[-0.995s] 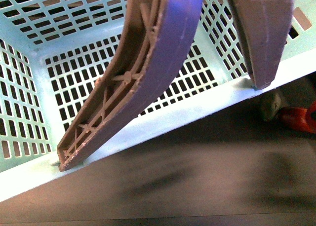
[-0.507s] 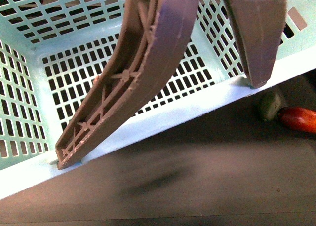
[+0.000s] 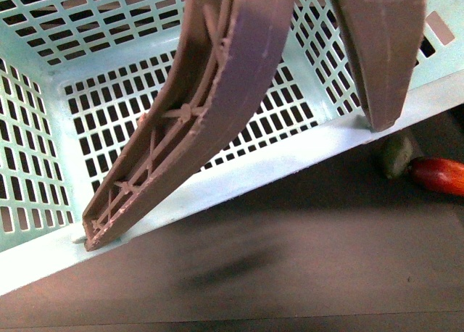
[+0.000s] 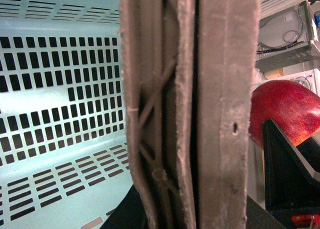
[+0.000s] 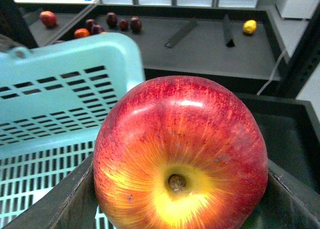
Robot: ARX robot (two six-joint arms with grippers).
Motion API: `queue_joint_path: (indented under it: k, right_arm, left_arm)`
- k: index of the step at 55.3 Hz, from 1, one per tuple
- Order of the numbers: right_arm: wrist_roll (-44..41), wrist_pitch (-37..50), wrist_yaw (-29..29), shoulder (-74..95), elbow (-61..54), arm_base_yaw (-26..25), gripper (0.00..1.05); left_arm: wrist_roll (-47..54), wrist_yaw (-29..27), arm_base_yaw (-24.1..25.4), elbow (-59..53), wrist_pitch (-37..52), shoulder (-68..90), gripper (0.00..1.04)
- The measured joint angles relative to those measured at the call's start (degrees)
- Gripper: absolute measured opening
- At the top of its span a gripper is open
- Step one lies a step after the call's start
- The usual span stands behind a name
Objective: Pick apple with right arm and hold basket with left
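R end effector holds 1 apple by 1 basket; L end effector clamps its 2 handles.

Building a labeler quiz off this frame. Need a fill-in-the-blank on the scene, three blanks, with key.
1. The apple in the right gripper has a ___ patch around its stem dimple.
2. The swing handles of the turquoise basket are ___ in colour.
3. In the front view, beside the elongated dark-red fruit on the dark table, lies a small fruit coloured ___.

Missing words: yellow; brown; green.
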Motion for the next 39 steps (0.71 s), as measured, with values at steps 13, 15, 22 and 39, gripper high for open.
queue_joint_path:
  k: [13,15,22,39]
  right_arm:
    - [0.87,0.26,1.38,3.98,1.18,8.22,0.74]
    - [0.87,0.24,1.51,4.48,1.18,8.96,0.74]
    - [0.87,0.2,2.21,5.33,1.16,10.19,0.8]
    - [1.14,-0.26,5.75,2.86,0.7,8.63,0.96]
  left_arm:
    - [0.0,-0.02,0.02,-0.02,0.0,0.0,0.17]
    - [0.0,0.0,0.0,-0.02,0.0,0.0,0.17]
    - [0.0,0.0,0.0,-0.02,0.02,0.0,0.17]
    - [0.31,-0.04,0.0,-0.07,0.0,0.02,0.17]
